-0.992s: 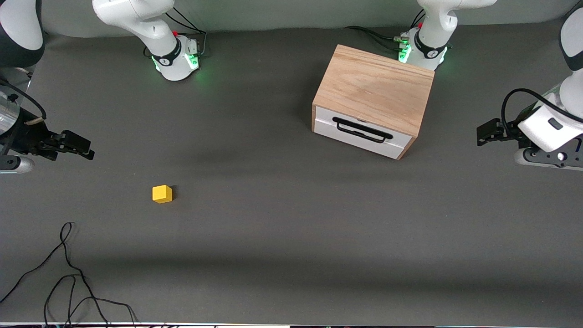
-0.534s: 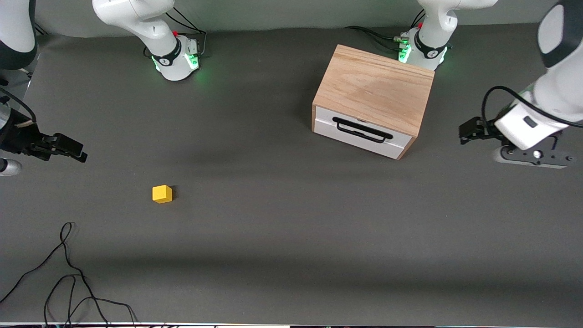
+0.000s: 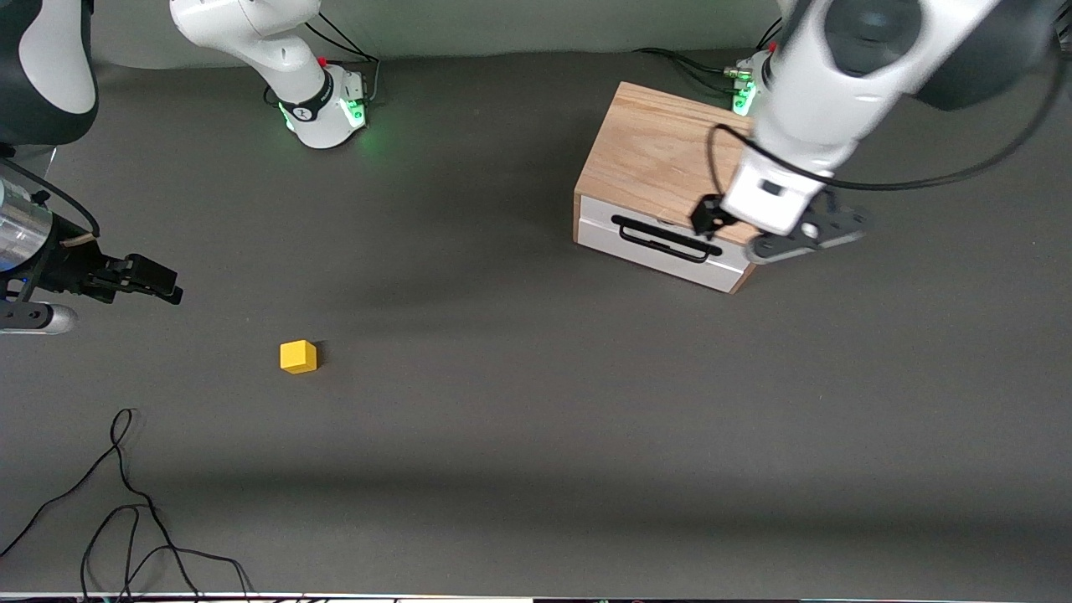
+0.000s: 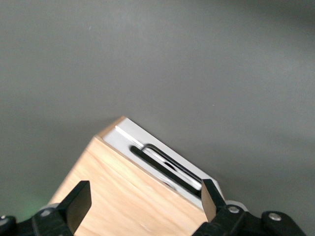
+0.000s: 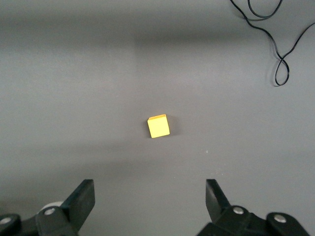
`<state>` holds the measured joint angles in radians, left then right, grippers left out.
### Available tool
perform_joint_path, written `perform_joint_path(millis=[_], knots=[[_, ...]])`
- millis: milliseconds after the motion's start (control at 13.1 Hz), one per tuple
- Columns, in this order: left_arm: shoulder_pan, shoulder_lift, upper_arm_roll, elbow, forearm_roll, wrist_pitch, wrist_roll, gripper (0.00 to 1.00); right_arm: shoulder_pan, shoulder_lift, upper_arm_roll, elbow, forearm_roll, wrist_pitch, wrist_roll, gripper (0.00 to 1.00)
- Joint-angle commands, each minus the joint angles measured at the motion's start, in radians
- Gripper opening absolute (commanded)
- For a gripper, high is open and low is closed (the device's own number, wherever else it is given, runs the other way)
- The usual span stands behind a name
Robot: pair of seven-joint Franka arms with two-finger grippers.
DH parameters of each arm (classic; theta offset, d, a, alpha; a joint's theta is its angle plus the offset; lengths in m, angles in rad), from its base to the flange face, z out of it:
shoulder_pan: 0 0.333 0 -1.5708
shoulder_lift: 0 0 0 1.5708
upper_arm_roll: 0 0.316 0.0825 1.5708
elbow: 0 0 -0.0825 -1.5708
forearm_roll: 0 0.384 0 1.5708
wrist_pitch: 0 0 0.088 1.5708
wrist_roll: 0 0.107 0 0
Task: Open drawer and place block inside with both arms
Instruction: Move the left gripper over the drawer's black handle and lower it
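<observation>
The light-wood box stands near the left arm's base, its drawer shut, with a white front and a black wire handle. My left gripper is open and empty over the box's front top edge; the left wrist view shows the box top and the handle between its fingers. The yellow block lies on the table toward the right arm's end. My right gripper is open and empty, up over the table beside the block, which shows in the right wrist view.
A loose black cable lies on the dark grey table near the front camera, toward the right arm's end; it also shows in the right wrist view. The arms' green-lit bases stand along the table's edge farthest from the front camera.
My left arm has swung in from the table's end to over the box's front edge. My right gripper has shifted slightly toward the block. The block and box have not moved.
</observation>
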<state>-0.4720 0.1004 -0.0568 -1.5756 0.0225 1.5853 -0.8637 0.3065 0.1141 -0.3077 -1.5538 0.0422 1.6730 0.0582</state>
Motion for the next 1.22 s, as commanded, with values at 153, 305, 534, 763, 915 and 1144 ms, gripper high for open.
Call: perform_joint_path(millis=[153,305,534,763,915,1144], knots=[[-0.089,0.038,0.009,-0.011,0.007,0.07,-0.423,1.0,0.043,0.007,-0.005,0.024,-0.007,0.01,0.023,1.0],[-0.091,0.044,0.009,-0.023,-0.006,0.108,-0.55,1.0,0.039,0.01,-0.01,0.024,0.005,0.033,0.023,1.0],[-0.094,0.047,0.008,-0.044,-0.033,0.13,-0.737,1.0,0.045,0.009,-0.01,0.02,0.005,0.033,0.025,1.0],[-0.094,0.047,-0.003,-0.064,-0.052,0.081,-0.807,1.0,0.043,0.009,-0.008,0.021,0.005,0.033,0.025,1.0],[-0.096,0.047,-0.005,-0.066,-0.064,0.043,-0.822,1.0,0.046,0.009,-0.005,0.021,0.005,0.033,0.025,1.0],[-0.099,0.065,-0.012,-0.066,-0.073,-0.014,-0.825,1.0,0.046,0.009,-0.004,0.021,0.005,0.033,0.025,1.0]])
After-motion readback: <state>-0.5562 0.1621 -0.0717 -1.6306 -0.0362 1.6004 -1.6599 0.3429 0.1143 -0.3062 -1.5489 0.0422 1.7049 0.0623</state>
